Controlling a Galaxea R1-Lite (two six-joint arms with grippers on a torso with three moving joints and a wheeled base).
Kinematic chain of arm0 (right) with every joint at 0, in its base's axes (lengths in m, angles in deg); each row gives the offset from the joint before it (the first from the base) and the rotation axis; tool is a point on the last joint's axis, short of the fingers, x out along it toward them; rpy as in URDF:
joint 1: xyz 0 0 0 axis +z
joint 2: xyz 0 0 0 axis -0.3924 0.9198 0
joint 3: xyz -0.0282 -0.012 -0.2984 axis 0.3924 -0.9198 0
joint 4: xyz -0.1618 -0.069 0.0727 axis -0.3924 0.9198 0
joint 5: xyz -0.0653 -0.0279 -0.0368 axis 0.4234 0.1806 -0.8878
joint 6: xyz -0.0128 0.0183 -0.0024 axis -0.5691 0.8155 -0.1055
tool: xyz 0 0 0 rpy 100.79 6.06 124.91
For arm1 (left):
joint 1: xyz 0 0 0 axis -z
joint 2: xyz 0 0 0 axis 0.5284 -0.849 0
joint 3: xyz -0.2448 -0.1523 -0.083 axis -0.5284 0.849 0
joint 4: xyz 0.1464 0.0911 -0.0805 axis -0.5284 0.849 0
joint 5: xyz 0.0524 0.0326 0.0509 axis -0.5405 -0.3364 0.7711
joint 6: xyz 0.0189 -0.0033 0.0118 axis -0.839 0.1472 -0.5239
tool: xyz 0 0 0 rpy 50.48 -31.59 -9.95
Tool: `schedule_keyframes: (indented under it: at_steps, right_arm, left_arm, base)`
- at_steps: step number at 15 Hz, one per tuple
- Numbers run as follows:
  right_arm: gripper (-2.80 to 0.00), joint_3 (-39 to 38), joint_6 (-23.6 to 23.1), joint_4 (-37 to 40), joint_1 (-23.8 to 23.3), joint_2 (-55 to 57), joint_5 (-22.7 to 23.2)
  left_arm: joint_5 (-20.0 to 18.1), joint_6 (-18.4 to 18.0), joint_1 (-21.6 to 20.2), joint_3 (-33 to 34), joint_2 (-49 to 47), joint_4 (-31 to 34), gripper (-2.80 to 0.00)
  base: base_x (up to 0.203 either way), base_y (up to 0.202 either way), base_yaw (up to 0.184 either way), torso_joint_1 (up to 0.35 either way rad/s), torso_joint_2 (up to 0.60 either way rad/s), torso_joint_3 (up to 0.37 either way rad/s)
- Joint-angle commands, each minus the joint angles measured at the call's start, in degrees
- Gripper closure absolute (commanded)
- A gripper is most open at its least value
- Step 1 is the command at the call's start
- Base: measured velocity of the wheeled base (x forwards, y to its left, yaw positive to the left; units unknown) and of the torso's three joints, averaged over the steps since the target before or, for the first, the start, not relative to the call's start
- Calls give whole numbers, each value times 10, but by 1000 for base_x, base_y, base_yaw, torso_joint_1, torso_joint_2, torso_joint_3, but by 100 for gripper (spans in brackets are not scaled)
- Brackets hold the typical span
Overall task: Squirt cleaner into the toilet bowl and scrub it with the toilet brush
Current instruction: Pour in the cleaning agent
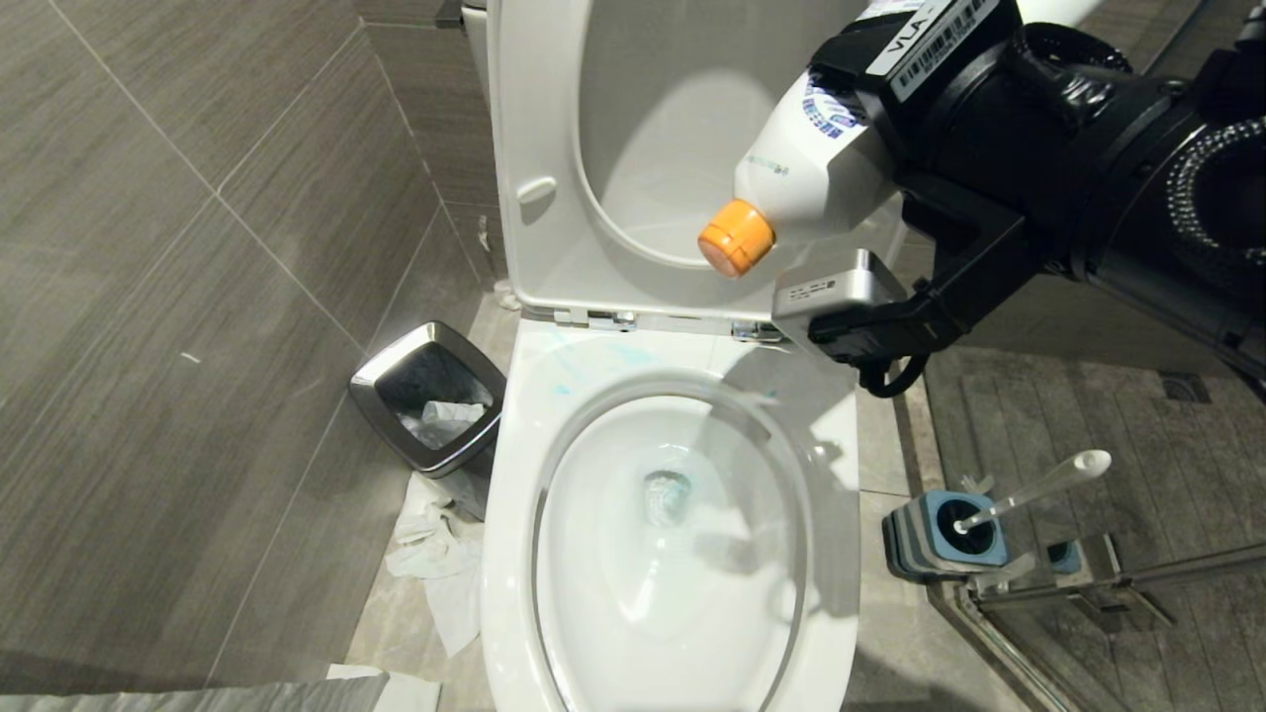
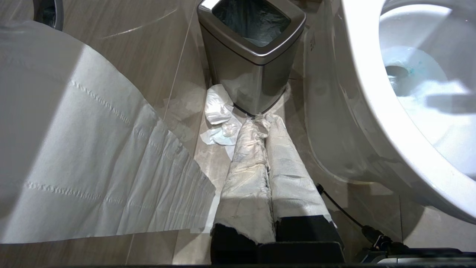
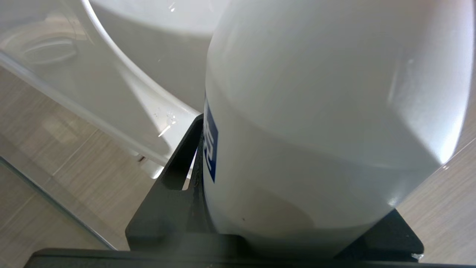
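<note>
Below the right gripper [image 1: 890, 168] sits the toilet bowl [image 1: 514, 554], lid up, with turquoise cleaner [image 1: 665, 494] tinting the water. The gripper is clamped on a white cleaner bottle [image 1: 821, 158], orange cap [image 1: 736, 237] tilted down. Off to its right, lower, the toilet brush [image 1: 1039, 487] stands in its holder [image 1: 940, 534]. The left gripper [image 2: 267, 123], fingers together, hangs by the bin [image 2: 253, 59].

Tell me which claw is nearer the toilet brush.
Right. The right claw, holding the white cleaner bottle, hangs above the bowl's right rim, up from the toilet brush. The left claw is low to the left of the toilet bowl, by the bin.
</note>
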Motion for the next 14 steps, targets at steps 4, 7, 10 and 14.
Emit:
schedule_keyframes:
  at_steps: [4, 7, 10, 14]
  right_arm:
    - [0, -1, -8, -2, 7, -1, -3]
    - [0, -1, -8, -1, 21, -1, -3]
    - [0, -3, -8, -1, 39, 3, -6]
    - [0, -4, -8, -1, 45, 5, -10]
  left_arm:
    - [0, 1, 0, 4, 0, 0, 0]
    - [0, 1, 0, 4, 0, 0, 0]
    - [0, 1, 0, 4, 0, 0, 0]
    - [0, 0, 0, 4, 0, 0, 0]
  base:
    - [0, 0, 0, 0, 0, 0]
    - [0, 0, 0, 0, 0, 0]
    - [0, 0, 0, 0, 0, 0]
    - [0, 0, 0, 0, 0, 0]
